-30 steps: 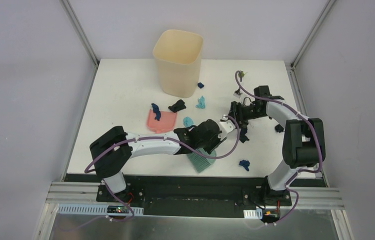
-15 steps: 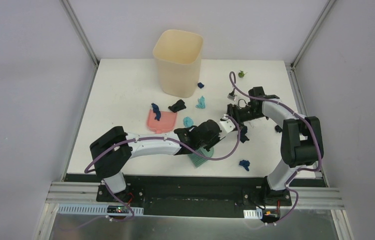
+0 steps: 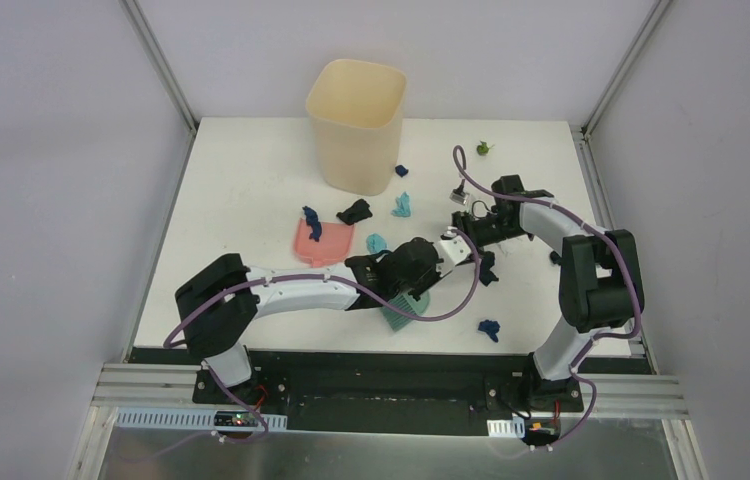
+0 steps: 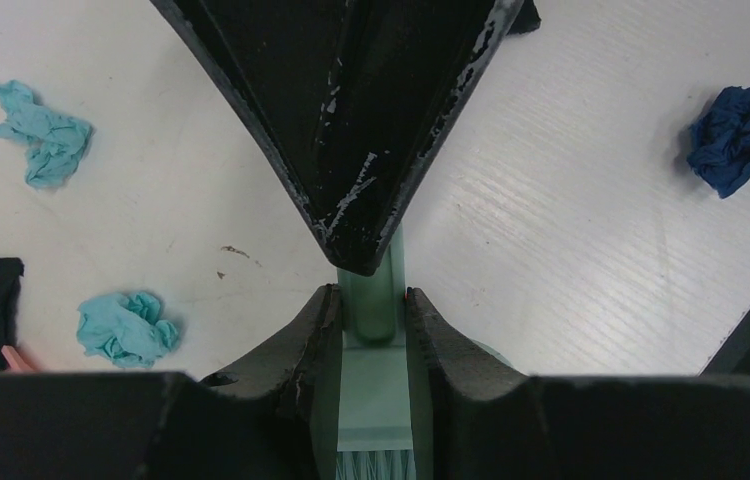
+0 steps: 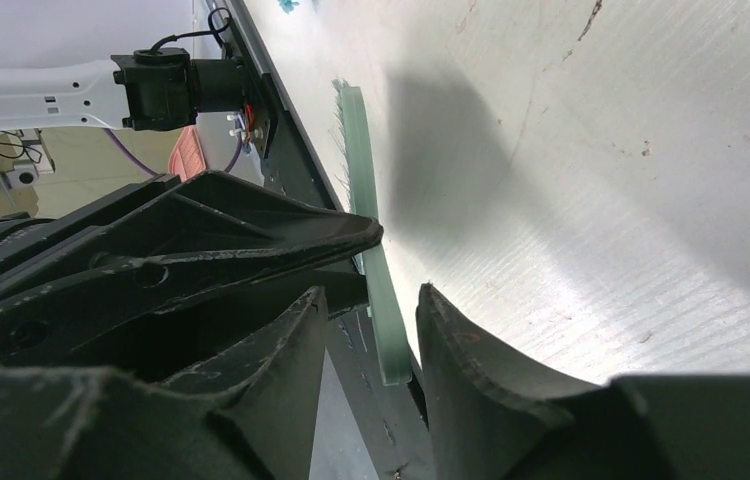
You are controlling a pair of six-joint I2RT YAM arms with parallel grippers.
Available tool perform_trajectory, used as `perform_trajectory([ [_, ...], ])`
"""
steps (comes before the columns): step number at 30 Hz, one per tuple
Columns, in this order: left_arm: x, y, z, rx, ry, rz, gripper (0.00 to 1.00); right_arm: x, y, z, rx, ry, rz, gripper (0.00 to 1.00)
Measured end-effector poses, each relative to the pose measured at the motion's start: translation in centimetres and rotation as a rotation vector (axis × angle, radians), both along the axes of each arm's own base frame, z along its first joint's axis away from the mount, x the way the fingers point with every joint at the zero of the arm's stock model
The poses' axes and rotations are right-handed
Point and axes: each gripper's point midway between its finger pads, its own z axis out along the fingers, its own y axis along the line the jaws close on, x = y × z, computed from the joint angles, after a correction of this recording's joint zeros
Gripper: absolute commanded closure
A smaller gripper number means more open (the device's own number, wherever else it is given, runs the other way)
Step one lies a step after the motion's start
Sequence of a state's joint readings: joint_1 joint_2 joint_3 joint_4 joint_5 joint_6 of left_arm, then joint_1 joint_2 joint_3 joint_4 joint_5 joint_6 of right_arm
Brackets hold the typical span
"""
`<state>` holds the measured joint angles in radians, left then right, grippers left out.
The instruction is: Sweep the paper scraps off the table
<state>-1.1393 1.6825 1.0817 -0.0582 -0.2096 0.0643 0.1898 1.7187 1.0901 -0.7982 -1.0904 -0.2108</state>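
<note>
The left end effector [image 4: 371, 300] clenches the green brush [image 4: 373, 390] while the right end effector [image 5: 371, 295] gapes astride its handle, paper scraps [image 3: 377, 242] strewn mid-frame on the bench [image 3: 241, 180]; an early release could drop it.

Counts, top view: 1 tabletop [image 3: 241, 190], 1 cream bin [image 3: 356, 125], 1 pink dustpan [image 3: 329, 246], 1 green hand brush [image 3: 403, 311]. 2 grippers: left gripper [image 4: 372, 298], right gripper [image 5: 372, 295]. Paper scraps [image 3: 376, 242], 9 visible: 2 teal scraps [image 3: 402, 206], 3 dark blue scraps [image 3: 489, 327], 1 green scrap [image 3: 484, 148], 2 black scraps [image 3: 355, 211], plus 1 dark wad [image 3: 489, 272] just right of the left gripper, blue or black, can't tell. Any hidden under the arms: can't tell.
</note>
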Motion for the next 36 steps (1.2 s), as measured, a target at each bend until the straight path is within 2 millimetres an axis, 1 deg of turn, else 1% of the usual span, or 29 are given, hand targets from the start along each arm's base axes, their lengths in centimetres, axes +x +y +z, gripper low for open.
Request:
perform_trajectory([
  [4,0.0,-0.1,0.5,-0.012,-0.005,-0.001,1.00,-0.1,0.1,0.0,0.000,0.000,0.004,0.65],
  [11,0.0,-0.1,0.6,-0.016,-0.006,-0.002,1.00,-0.1,0.2,0.1,0.007,0.001,0.005,0.67],
  [19,0.0,-0.1,0.8,-0.021,-0.008,-0.001,1.00,-0.1,0.2,0.1,0.009,0.002,0.005,0.78],
  [21,0.0,-0.1,0.8,-0.021,-0.008,-0.002,1.00,-0.1,0.2,0.1,0.010,0.001,0.005,0.88],
  [22,0.0,-0.1,0.8,-0.021,-0.008,-0.002,1.00,-0.1,0.2,0.1,0.009,0.000,0.005,0.95],
  [23,0.0,-0.1,0.8,-0.020,-0.008,-0.001,0.97,-0.1,0.2,0.1,0.010,0.001,0.005,1.00],
  [25,0.0,-0.1,0.7,-0.019,-0.007,0.000,0.77,-0.1,0.2,0.1,0.010,-0.005,0.007,1.00],
  [27,0.0,0.0,0.7,-0.016,-0.002,0.009,0.47,-0.1,0.2,0.1,0.009,-0.005,0.009,1.00],
  [28,0.1,0.2,0.7,-0.013,0.000,0.024,0.38,-0.1,0.2,0.1,0.008,-0.006,0.010,1.00],
  [29,0.2,0.5,0.7,-0.004,0.002,0.044,0.34,-0.1,0.1,0.0,0.004,-0.008,0.009,1.00],
  [31,0.4,1.3,0.8,0.015,0.007,0.088,0.30,0.0,0.0,0.0,-0.004,-0.014,0.010,1.00],
  [33,0.3,2.7,1.4,0.035,0.014,0.137,0.26,0.3,-0.3,0.2,-0.005,-0.023,0.003,1.00],
  [35,0.2,4.3,2.8,0.037,0.010,0.185,0.23,0.7,-0.7,0.3,-0.005,-0.030,-0.009,1.00],
  [36,0.2,5.2,4.0,0.023,0.003,0.218,0.23,1.0,-1.0,0.4,-0.005,-0.035,-0.017,1.00],
])
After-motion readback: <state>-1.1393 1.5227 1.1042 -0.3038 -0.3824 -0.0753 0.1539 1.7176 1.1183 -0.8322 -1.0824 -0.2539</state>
